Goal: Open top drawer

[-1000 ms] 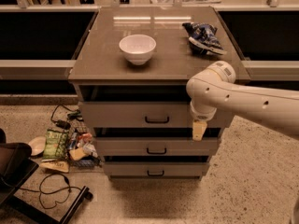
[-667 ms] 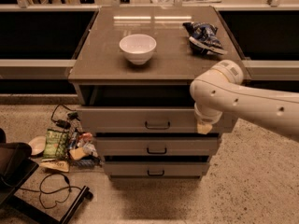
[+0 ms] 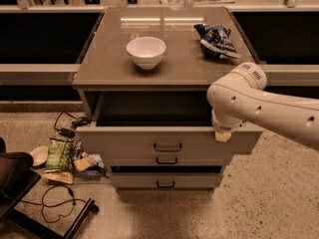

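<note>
Stiff and probably smooth-sliding, the top drawer [image 3: 124, 142] is best taken by its black bar handle [image 3: 167, 147]; the gripper [image 3: 223, 135], open or closed I cannot tell, sits at the drawer front's upper-right rim.

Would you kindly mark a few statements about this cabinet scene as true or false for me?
1. The large grey top drawer stands open, showing its dark inside. True.
2. The gripper is on the drawer's small black bar handle. False: the gripper is at the right end of the drawer front's upper edge, apart from the handle.
3. The white round bowl sits inside the open drawer. False: it stands on the grey cabinet top.
4. A crumpled blue bag lies on the cabinet top, to the right of the bowl in the picture. True.
</note>
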